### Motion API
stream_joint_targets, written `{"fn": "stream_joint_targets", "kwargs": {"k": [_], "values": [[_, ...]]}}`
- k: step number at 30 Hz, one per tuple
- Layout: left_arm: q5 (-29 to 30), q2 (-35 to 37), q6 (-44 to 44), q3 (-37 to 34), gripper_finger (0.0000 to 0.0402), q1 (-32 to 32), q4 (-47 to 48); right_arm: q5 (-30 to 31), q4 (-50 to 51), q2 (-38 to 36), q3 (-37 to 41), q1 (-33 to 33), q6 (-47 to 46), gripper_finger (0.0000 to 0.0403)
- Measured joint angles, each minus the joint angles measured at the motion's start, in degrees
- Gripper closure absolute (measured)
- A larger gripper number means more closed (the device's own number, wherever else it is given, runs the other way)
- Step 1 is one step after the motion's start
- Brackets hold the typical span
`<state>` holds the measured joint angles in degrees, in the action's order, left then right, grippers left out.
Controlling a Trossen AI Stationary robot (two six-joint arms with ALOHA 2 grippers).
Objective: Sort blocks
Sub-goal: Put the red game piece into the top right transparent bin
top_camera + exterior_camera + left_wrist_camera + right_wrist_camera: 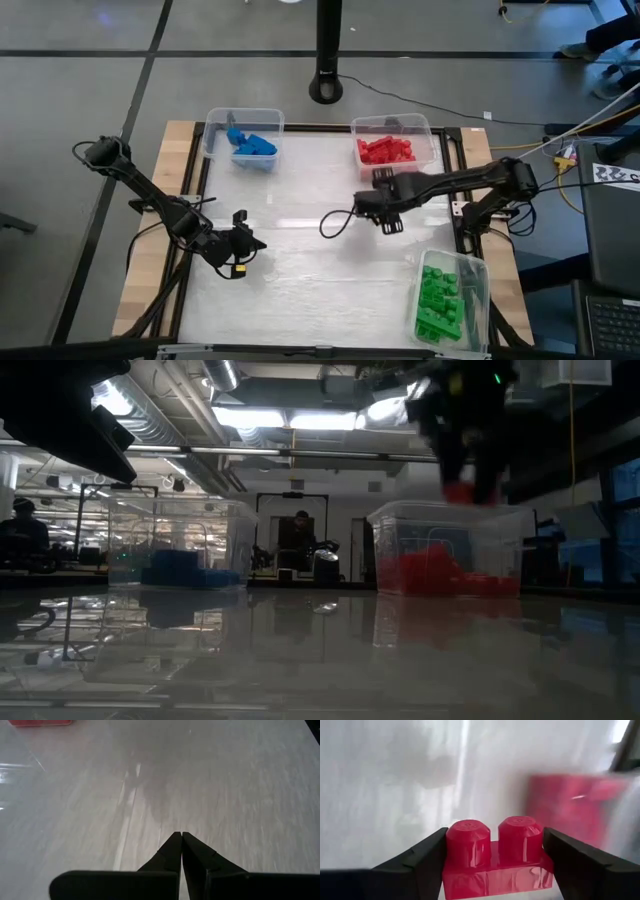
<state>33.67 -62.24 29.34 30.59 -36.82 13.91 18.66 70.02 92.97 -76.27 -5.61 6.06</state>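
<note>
A red block with two studs (492, 855) sits between the fingers of my right gripper (495, 834). That gripper (386, 218) hovers over the table's middle, just near of the clear bin of red blocks (393, 148); in the low view it (468, 480) hangs high with the red block (459, 491) at its tips. Blue blocks (254, 148) lie in a bin at the far left and green blocks (440, 300) in a bin at the near right. My left gripper (246, 243), shut and empty (180, 836), waits over the left part of the table. My right gripper pinches the red block by its two short ends (451, 851), one finger (417, 862) on each end. The studs face along the fingers, toward the table. The fingers come from above, pointing down, and the block is lifted clear of the table (459, 491).
Three clear bins stand on the white table top (300, 270): blue at the far left (216, 128), red at the far right (428, 128), green at the near right (478, 290). A black post base (326, 88) stands beyond the far edge. People sit in the room behind (300, 540).
</note>
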Motion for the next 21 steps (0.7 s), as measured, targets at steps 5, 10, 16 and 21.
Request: {"fn": "stream_joint_targets", "kwargs": {"k": [5, 10, 16, 21], "values": [[0.0, 0.0, 0.0, 0.0, 0.0398, 0.0, 0.0, 6.7, 3.6, -0.1, -10.2, 2.4, 3.3, 0.0113], [0.0, 0.0, 0.0, 0.0, 0.0398, 0.0, 0.0, 8.9, 3.2, -0.1, -14.2, 10.3, 7.9, 0.0088], [0.0, 0.0, 0.2, 0.0, 0.0398, 0.0, 0.0, 9.1, -1.1, -0.1, -13.5, 22.0, 13.7, 0.0077], [0.0, 0.0, 0.2, 0.0, 0.0398, 0.0, 0.0, 9.4, -5.1, -0.1, -13.2, 27.4, 15.3, 0.0075]]}}
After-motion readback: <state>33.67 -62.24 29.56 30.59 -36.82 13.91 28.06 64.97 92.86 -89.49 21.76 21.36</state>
